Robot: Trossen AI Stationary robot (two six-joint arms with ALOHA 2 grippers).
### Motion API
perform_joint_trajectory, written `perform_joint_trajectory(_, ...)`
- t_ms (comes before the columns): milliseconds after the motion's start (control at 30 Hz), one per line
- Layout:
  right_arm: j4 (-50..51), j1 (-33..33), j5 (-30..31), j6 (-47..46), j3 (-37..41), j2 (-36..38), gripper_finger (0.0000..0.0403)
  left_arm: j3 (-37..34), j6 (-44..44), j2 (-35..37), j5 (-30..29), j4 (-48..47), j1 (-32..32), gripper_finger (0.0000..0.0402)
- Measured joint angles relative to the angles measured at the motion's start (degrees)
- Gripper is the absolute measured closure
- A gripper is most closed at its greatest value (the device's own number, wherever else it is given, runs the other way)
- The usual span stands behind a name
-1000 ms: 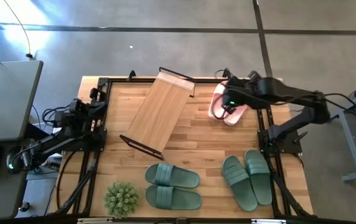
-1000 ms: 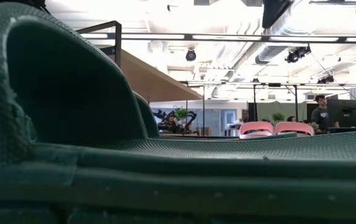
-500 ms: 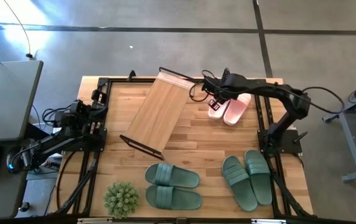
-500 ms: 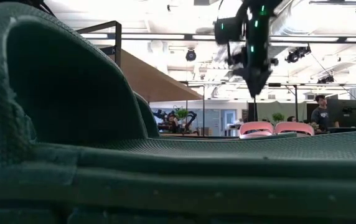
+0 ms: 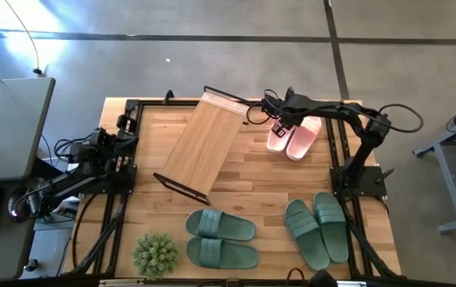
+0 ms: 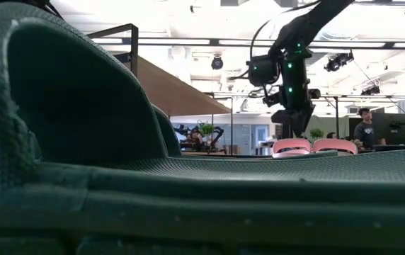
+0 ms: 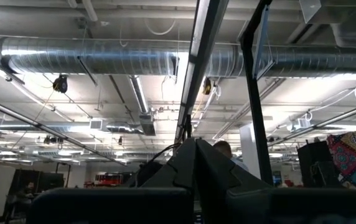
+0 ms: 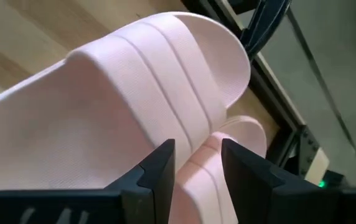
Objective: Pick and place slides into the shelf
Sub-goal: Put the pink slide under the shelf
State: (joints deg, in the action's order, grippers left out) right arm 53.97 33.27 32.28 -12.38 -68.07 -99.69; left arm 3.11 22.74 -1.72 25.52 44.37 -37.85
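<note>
Wooden tabletop (image 5: 252, 175), pink slides (image 5: 293, 135) lengthwise (side by side), right tool (image 8: 193, 163) parted, empty.

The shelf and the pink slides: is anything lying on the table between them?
From above, only bare tabletop separates the shelf from the pink slides; the right tool hangs over that edge.

My right arm is stretched from its base at the right edge toward the far side, elbow bent, wrist pitched down. Right end effector (image 8: 195, 163) hangs nose-down, its two dark fingers (image 8: 156, 168) parted with a narrow gap between them. From above I see it at (image 5: 278, 121), from counter level at (image 6: 292, 126). Left arm is folded low at the left edge, left end effector (image 7: 193, 171) aimed up at the ceiling.
</note>
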Motion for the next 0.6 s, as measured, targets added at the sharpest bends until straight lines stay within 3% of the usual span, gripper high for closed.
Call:
perform_joint_trajectory(167, -0.48, 0.27, 2.38, 1.10, 0.00, -0.90, 0.0279, 0.00, -0.04, 0.00, 0.00, -0.08, 0.00, 0.0401)
perform_joint_trajectory(600, -1.63, -2.09, 1.54, 0.59, -0.13, -1.86, 0.0279, 0.00, 0.17, -0.01, -0.02, -1.31, -0.01, 0.0401)
